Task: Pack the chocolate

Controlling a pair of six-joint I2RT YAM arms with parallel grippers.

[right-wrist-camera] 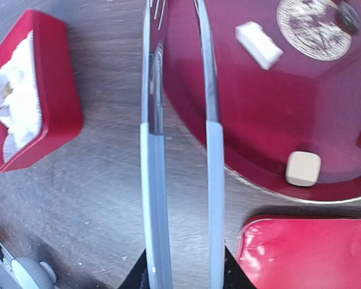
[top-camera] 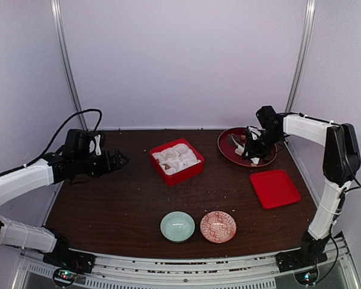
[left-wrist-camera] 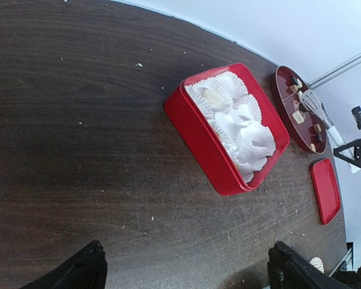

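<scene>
Green bowl (top-camera: 177, 226): on the table (top-camera: 108, 211), straight in front of the red box (top-camera: 177, 161) on the near side, well apart from it.
Patterned bowl (top-camera: 218, 226): equally near, a little right of the box.
Red lid (top-camera: 275, 188): lying flat, right of the box and slightly nearer, apart from it.
Left gripper (top-camera: 117, 159): left of the box, level with it, above the table; jaws spread wide apart.
Red box: mid-table, packed with white paper cups (left-wrist-camera: 240, 123).
Plate (top-camera: 224, 149): dark red, right of the box and a little farther back.
Right gripper (right-wrist-camera: 182, 276): over the plate, clamped on the tongs (right-wrist-camera: 215, 180); the two tong arms stand apart, tips at the plate edge facing the box.
Chocolate (right-wrist-camera: 302, 168): mostly on the plate, with a tan cube by the rim, a whitish block farther in and a dark piece by the centre pattern; one pale piece seems to lie in a cup inside the box.
</scene>
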